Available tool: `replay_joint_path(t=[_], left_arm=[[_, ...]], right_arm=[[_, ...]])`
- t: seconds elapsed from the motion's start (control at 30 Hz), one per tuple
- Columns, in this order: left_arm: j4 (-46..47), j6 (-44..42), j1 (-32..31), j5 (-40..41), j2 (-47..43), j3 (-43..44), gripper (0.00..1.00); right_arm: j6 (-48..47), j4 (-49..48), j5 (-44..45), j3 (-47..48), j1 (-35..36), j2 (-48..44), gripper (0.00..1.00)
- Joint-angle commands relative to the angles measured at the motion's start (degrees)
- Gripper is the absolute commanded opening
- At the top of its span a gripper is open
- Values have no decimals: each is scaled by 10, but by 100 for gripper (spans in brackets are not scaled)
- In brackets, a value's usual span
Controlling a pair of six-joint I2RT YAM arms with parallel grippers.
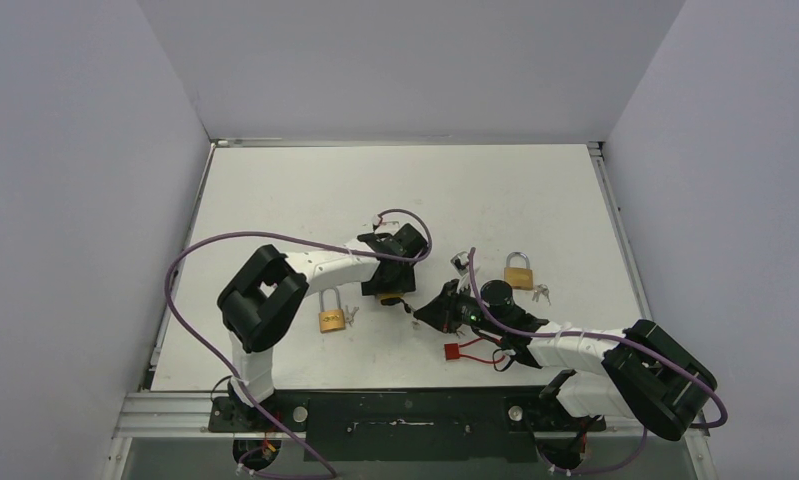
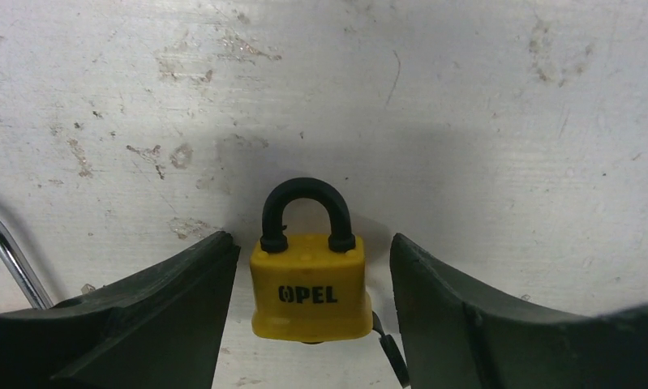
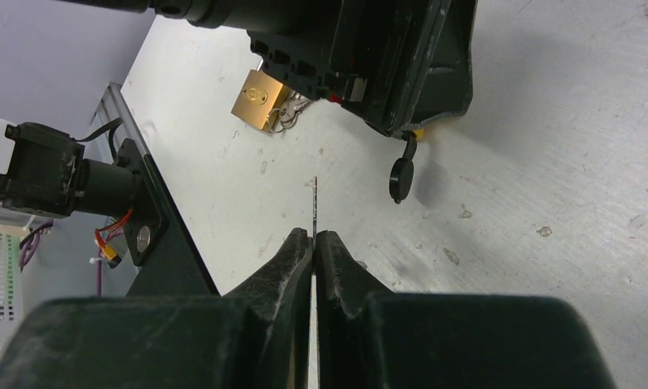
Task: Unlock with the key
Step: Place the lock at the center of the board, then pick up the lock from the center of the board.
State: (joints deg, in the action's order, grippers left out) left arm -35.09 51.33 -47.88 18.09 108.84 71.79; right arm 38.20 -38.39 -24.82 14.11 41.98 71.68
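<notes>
The left gripper (image 2: 311,239) is standing partly open, its fingers (image 2: 166,316) flanking a yellow OPEL padlock (image 2: 308,288) without closing on it. The right gripper (image 3: 314,237) is pinching a thin key (image 3: 315,203) edge-on, just near-right of that lock. Three padlocks are lying out: the yellow one, the left brass padlock (image 1: 331,318) and the right brass padlock (image 1: 518,273). A scuffed white table (image 1: 305,190) is carrying everything, with pale grey walls (image 1: 415,60) enclosing it.
</notes>
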Motion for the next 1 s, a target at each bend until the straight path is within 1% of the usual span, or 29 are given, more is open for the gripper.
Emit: replay_joint_path(t=[0.0, 0.1, 0.27, 0.33, 0.37, 0.43, 0.47, 0.5, 0.57, 0.67, 0.8, 0.97], left_arm=[[-41, -12, -14, -26, 30, -5, 67], [-46, -7, -15, -30, 26, -11, 61], [-33, 12, -15, -37, 10, -34, 54], [-24, 16, -14, -40, 10, -37, 43], [-21, 18, -15, -41, 11, -38, 35], [-11, 22, -14, -45, 12, -38, 13], [-9, 26, -13, -45, 12, -36, 4], [-6, 30, -13, -45, 10, -35, 0], [-3, 42, -12, -44, 1, -29, 0], [10, 69, -8, -54, -26, -32, 0], [48, 117, -1, -89, -71, -56, 0], [104, 166, 7, -136, -121, -90, 0]], right_arm=[[3, -19, 12, 0, 1, -5, 0], [4, -17, 14, 0, 1, -6, 0], [6, -18, 18, 0, 3, -3, 0], [6, -18, 18, 1, 4, 0, 0], [7, -18, 19, 1, 6, 2, 0], [9, -17, 22, 3, 8, 3, 0], [9, -14, 26, 4, 10, 4, 0], [10, -10, 29, 5, 13, 4, 0], [15, -5, 42, 7, 21, 0, 0], [22, 1, 79, 10, 55, -11, 0], [29, 19, 130, 21, 96, -32, 0], [34, 17, 147, 35, 101, -9, 0]])
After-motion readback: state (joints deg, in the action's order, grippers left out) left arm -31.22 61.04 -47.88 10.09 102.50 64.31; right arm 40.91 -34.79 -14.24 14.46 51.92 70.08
